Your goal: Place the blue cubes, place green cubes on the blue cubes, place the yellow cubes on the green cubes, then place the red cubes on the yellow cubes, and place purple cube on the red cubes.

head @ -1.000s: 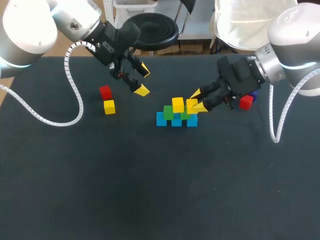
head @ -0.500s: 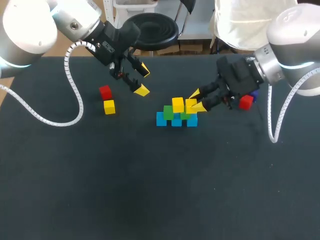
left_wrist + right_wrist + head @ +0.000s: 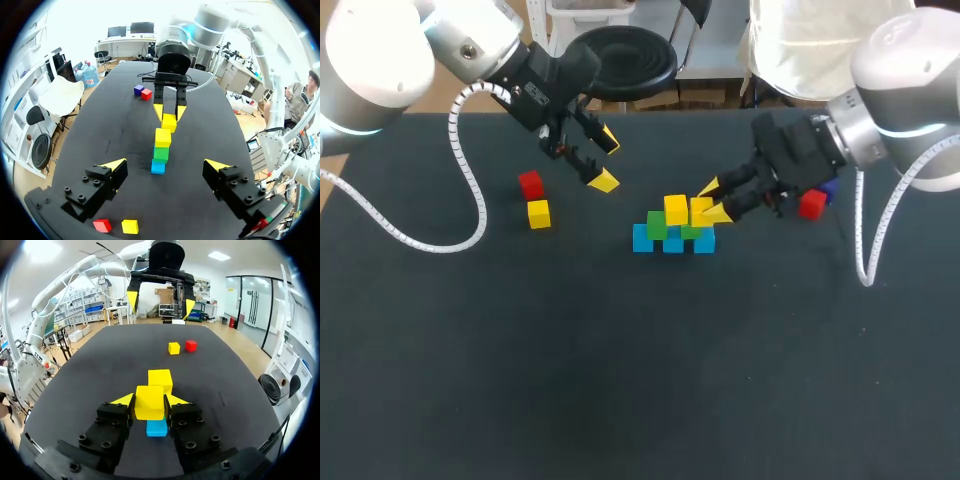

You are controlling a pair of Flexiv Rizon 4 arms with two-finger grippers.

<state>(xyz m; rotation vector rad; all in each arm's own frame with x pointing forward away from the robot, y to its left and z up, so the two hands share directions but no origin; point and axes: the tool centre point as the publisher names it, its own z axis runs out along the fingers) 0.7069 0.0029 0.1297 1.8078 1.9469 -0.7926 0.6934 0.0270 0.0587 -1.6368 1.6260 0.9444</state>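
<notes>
Right arm [image 3: 905, 70] entering from the right of the blue cubes [image 3: 673, 241], wrist tipped down and slanted toward that three-cube row. Right end effector [image 3: 713, 200] clamped on the held yellow cube [image 3: 701, 211], one finger against each side, poised over the row's right end just above the green cubes [image 3: 657, 224]; contact with them not discernible. Beside it, over the row's middle, a second yellow cube [image 3: 675, 208] seated on the green layer. Left arm [image 3: 380, 50] entering from the left of the row, wrist angled down. Left end effector [image 3: 606, 160] spread wide and holding nothing, well apart from the row, to its left and rear. Farther left of the row, a loose red cube [image 3: 530, 184] just beside a loose yellow cube [image 3: 538, 213] on the worktop [image 3: 620, 380]. Right of the row, past the right end effector, another red cube [image 3: 146, 94] next to the purple cube [image 3: 138, 89].
</notes>
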